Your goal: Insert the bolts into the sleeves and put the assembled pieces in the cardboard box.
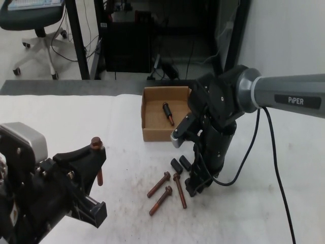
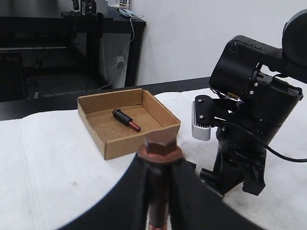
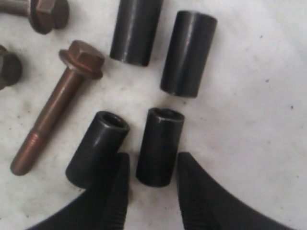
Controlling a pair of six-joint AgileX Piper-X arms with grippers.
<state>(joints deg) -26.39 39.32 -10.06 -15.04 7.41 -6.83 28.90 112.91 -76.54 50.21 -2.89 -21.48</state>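
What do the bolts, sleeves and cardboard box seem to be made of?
The bolts: likely steel with a coppery-brown coating, dull metallic sheen, cut threads. The sleeves: black matte tubes, probably coated metal, possibly plastic. The cardboard box: brown corrugated cardboard, ribbed floor.

bright even light, soft faint shadows

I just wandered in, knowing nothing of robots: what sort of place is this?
Probably a robotics lab or workshop: robot arms at a cloth-covered bench, loose bolts and sleeves, an office chair and black desk behind.
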